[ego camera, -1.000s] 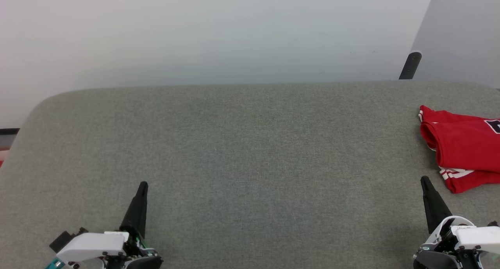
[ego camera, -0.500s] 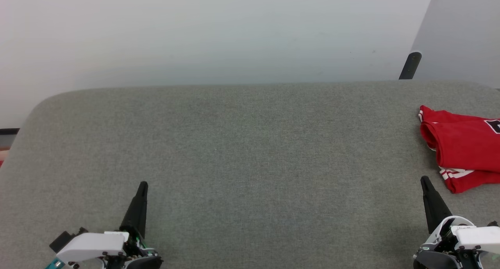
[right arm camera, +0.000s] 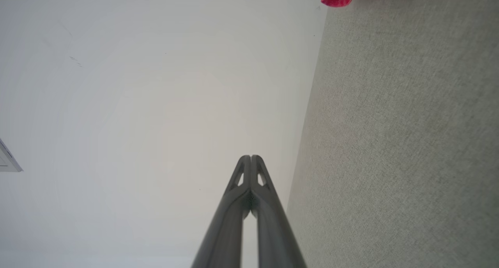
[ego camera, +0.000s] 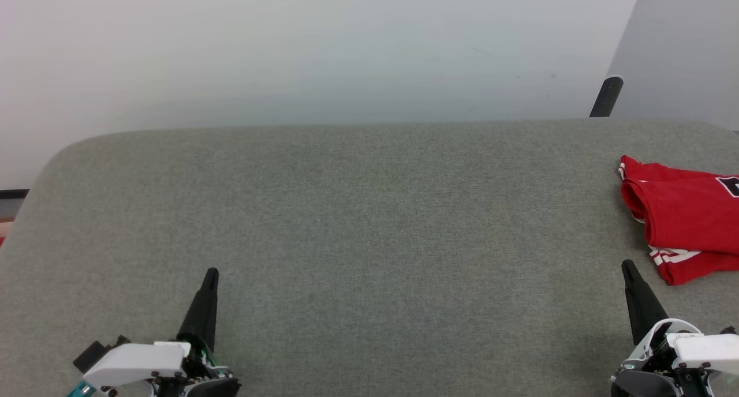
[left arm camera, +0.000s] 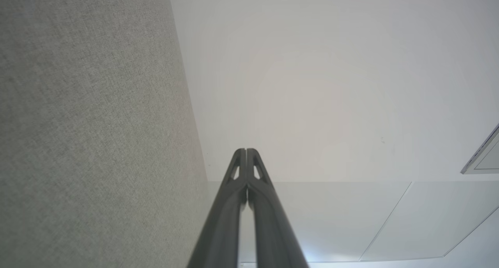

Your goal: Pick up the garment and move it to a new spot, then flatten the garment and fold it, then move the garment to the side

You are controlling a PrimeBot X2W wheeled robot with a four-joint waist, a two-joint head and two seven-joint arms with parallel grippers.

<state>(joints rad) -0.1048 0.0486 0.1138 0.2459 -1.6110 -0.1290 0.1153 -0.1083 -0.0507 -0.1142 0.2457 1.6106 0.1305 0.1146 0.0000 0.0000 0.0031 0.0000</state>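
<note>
the garment point(ego camera: 687, 218), a red jersey with red-and-white striped trim, lies bunched and folded over itself at the far right of the grey fabric-covered surface point(ego camera: 369, 212), running off the right edge of the head view; a bit of black, white-outlined print shows at that edge, and stripes peek out along its near hem. the right gripper point(ego camera: 627, 265) sits at the lower right of the head view, its two dark fingers pressed together into one point and holding nothing; its tip is near the garment's near-left corner but apart from it, with bare grey cloth between. in the right wrist view a scrap of the red garment shows at the top, beside the surface's edge. the left gripper point(ego camera: 211, 273) is at the lower left, well apart from the garment, its fingers likewise pressed together and empty. beyond the surface is a pale plain expanse point(ego camera: 323, 51), and a dark post point(ego camera: 606, 97) stands by the far right corner
</note>
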